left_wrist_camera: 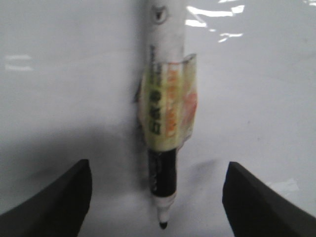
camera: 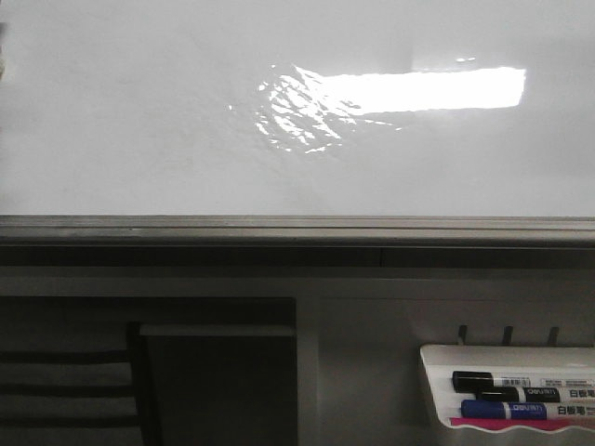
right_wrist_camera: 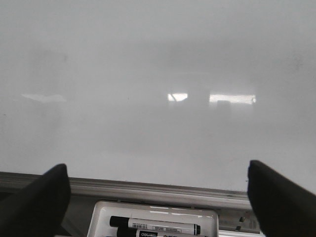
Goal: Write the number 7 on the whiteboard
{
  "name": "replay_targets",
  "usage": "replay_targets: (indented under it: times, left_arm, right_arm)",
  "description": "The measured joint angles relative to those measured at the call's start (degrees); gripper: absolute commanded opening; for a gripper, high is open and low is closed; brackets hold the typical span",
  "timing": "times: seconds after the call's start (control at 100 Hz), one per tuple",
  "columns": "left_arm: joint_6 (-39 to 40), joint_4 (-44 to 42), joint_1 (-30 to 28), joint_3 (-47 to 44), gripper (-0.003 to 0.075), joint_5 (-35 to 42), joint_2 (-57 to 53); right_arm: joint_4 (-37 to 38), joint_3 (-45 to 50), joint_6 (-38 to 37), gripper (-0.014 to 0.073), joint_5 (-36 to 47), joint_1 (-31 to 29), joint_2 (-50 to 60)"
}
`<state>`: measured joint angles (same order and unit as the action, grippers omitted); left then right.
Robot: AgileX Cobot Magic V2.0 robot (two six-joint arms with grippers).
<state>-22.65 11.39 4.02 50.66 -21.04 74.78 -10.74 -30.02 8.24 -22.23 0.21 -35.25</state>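
Front view: the large glossy white whiteboard [camera: 139, 121] with a grey edge rail carries no stroke yet; neither arm appears.

Left wrist view: the left gripper [left_wrist_camera: 157, 197] stands wide open around a taped black-tipped white marker [left_wrist_camera: 164, 113]. Judging by this, centre and clamp the barrel before writing.

Right wrist view: the right gripper [right_wrist_camera: 158, 197] hangs open and empty over a white marker tray [right_wrist_camera: 155, 207].

You're looking at an office or classroom-type room; the big glossy whiteboard [camera: 139, 121] with its grey metal edge rail [camera: 297, 226] fills most of the front view; a bright rectangular ceiling-light glare [camera: 437, 90] reflects off it. A white marker tray [camera: 437, 386] holding capped markers [camera: 507, 383] hangs below it.
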Motion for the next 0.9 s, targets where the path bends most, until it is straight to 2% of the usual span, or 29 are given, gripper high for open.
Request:
replay_targets:
  times: [0.26, 0.42, 0.55, 0.8, 0.9]
  left_arm:
    - [-1.1, -0.7, 1.2, 0.0, 0.0337, 5.4, 3.1]
    - [-1.2, -1.0, 1.3, 0.1, 0.0254, 6.0, 3.5]
    - [-1.3, -1.1, 1.3, 0.1, 0.0155, 6.3, 3.7]
    - [-1.4, -1.1, 1.3, 0.1, -0.0015, 4.4, 3.2]
    - [-1.4, -0.9, 1.3, 0.3, -0.0020, -0.2, 1.6]
  right_arm:
    - [-0.1, 0.0, 0.0, 0.0650, 0.1, 0.0, 0.0]
    - [-0.1, 0.0, 0.0, 0.0650, 0.1, 0.0, 0.0]
    - [-0.1, 0.0, 0.0, 0.0650, 0.1, 0.0, 0.0]
    - [-0.1, 0.0, 0.0, 0.0650, 0.0, 0.0, -2.0]
    - [-0.5, -1.1, 0.0, 0.0650, -2.1, 0.0, -2.8]
